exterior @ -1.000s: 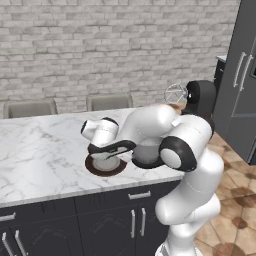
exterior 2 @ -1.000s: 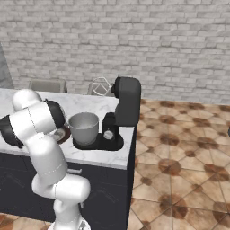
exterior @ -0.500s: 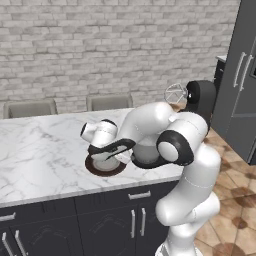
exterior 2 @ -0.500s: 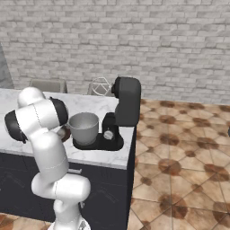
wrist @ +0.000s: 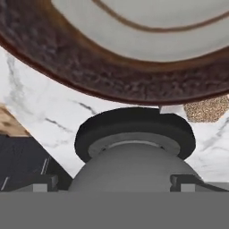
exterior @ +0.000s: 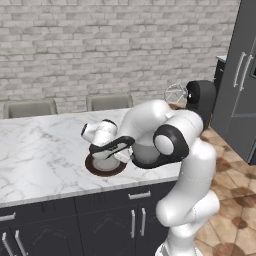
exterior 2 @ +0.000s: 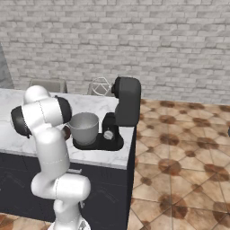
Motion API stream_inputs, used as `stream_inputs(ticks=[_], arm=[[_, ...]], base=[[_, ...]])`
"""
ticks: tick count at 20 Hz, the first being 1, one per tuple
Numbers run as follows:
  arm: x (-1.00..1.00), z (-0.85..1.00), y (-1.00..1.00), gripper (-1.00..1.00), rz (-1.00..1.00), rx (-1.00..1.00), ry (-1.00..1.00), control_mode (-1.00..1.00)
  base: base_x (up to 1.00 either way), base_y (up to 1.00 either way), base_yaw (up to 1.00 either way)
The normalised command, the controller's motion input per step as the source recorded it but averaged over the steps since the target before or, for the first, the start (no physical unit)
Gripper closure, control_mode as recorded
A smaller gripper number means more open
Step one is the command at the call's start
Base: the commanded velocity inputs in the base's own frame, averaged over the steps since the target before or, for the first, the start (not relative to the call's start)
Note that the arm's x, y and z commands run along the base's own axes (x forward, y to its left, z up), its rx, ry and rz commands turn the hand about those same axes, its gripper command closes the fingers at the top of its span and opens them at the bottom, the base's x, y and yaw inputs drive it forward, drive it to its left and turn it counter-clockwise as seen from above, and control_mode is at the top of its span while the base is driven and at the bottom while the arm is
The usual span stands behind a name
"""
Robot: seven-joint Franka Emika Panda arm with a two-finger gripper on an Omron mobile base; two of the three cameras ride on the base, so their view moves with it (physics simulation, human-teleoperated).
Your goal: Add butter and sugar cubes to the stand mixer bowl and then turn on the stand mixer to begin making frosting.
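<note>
The stand mixer bowl (exterior 2: 83, 127) is seated just beside the plate (exterior: 98, 168) near the surface's front edge, where the gripper (exterior: 116, 148) is poised with fingers spread apart.

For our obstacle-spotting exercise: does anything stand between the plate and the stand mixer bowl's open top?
Nothing visible but the gripper does. The head of the stand mixer is tilted back, holding the wire whisk up clear of the stand mixer bowl, whose mouth is open. The plate lies close beside it.
</note>
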Motion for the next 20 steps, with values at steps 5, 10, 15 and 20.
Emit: stream_inputs(ticks=[5, 10, 15, 20], arm=[[0.16, -0.18, 0.00, -1.00, 0.00, 0.00, 0.00, -1.00], [0.03, -0.20, 0.00, -1.00, 0.00, 0.00, 0.00, -1.00], [0.09, -0.17, 0.00, -1.00, 0.00, 0.00, 0.00, -1.00], [0.18, -0.12, 0.00, -1.00, 0.00, 0.00, 0.00, -1.00]], base=[[0.00, 0.00, 0.00], [0.00, 0.00, 0.00], [0.00, 0.00, 0.00], [0.00, 0.00, 0.00]])
